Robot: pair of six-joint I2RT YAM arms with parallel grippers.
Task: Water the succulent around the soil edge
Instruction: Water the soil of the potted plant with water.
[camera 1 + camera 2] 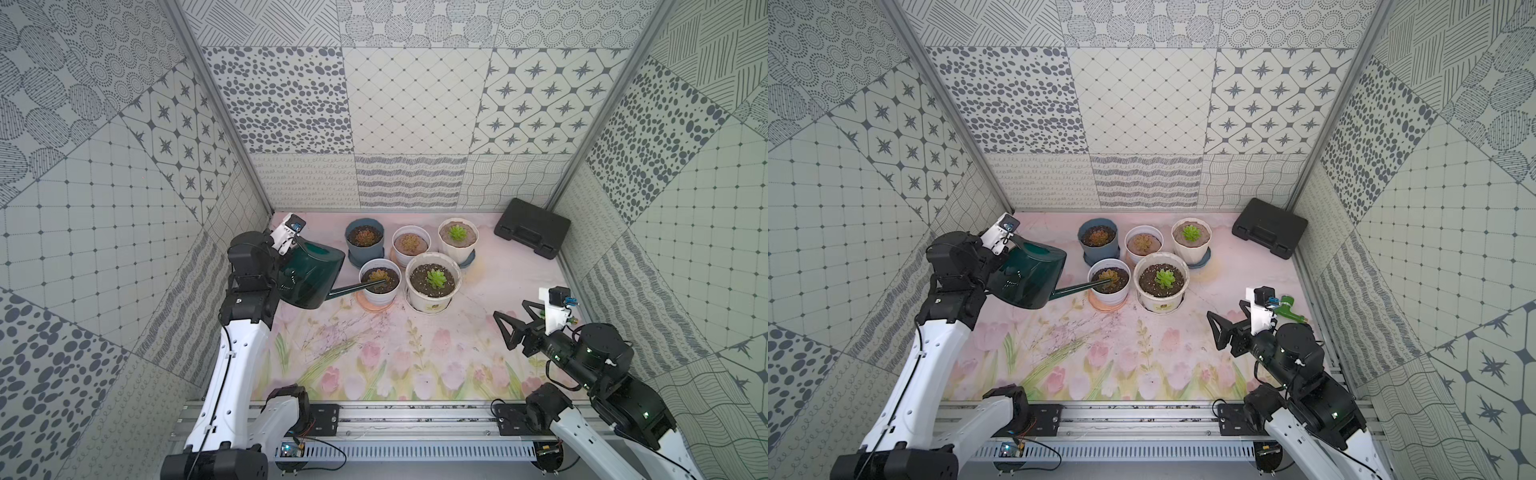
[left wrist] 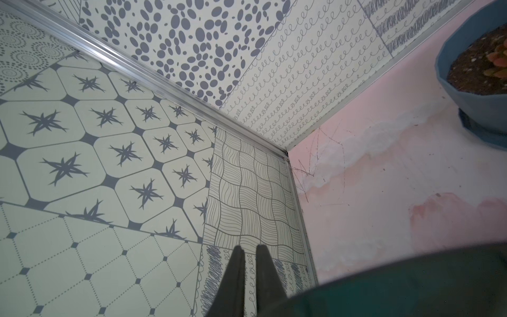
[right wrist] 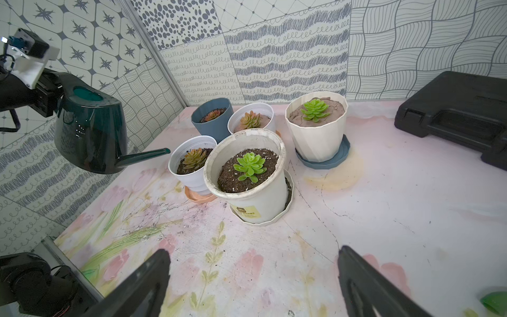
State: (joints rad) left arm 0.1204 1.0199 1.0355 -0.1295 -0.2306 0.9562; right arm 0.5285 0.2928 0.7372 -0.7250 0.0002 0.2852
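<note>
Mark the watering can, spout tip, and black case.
watering can (image 1: 311,274): in a top view, green body wall.
spout tip (image 3: 166,150): right wrist view, very end of spout.
black case (image 1: 532,227): in a top view, middle of lid.

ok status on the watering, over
Left gripper shut on watering can, lifted. Right gripper open, empty. Spout tip at rim of the small white pot, no stream visible. Big white pot close beside, path clear.
</note>
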